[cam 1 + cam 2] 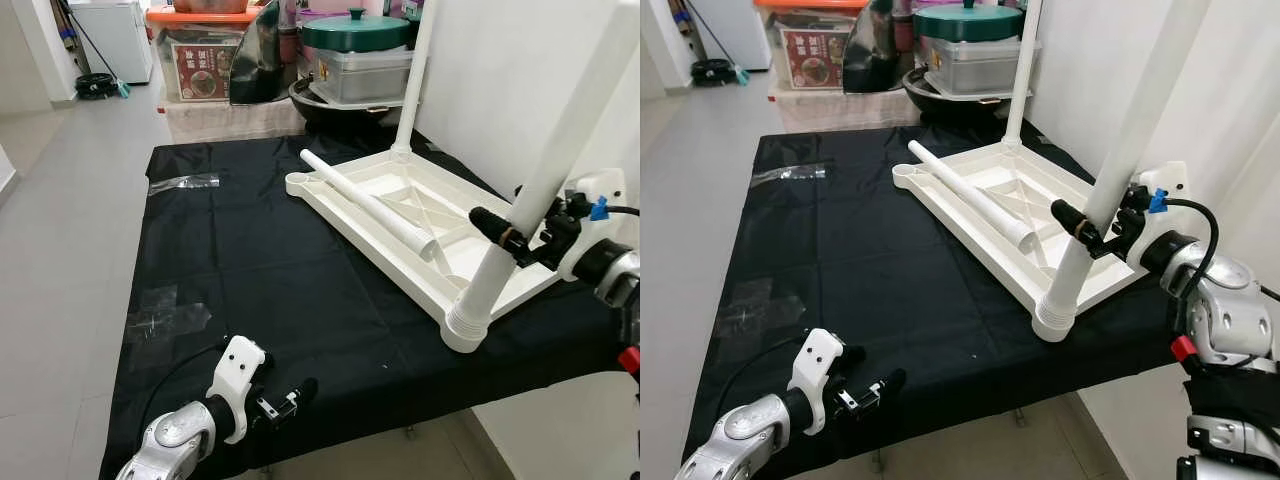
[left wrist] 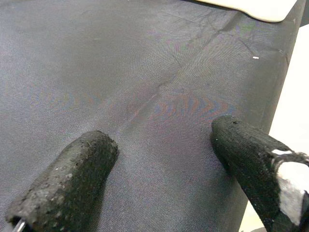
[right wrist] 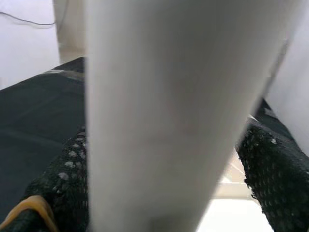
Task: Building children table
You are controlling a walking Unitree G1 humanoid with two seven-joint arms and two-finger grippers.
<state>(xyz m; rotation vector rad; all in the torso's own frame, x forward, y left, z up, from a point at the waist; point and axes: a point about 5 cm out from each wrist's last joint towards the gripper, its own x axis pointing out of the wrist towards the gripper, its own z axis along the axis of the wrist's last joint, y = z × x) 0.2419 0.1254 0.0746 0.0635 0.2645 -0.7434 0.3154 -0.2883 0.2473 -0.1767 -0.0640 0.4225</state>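
The white table top (image 1: 375,185) lies upside down on the black cloth (image 1: 250,260). One white leg (image 1: 412,80) stands upright in its far corner. A second leg (image 1: 545,180) rises tilted from the near corner, its ribbed collar (image 1: 468,325) at the socket. My right gripper (image 1: 505,235) is open around this leg a little above the collar; in the right wrist view the leg (image 3: 164,121) sits between the black fingers (image 3: 63,183). A third leg (image 1: 370,205) lies loose across the top. My left gripper (image 2: 164,159) rests open on the cloth near the front edge (image 1: 285,398), holding nothing.
Clear plastic wrappers (image 1: 183,182) (image 1: 165,310) lie on the cloth's left side. Storage boxes (image 1: 205,60) and a green-lidded pot (image 1: 355,35) are stacked behind the table. A white wall (image 1: 500,70) runs along the right. Grey tiled floor (image 1: 60,200) lies to the left.
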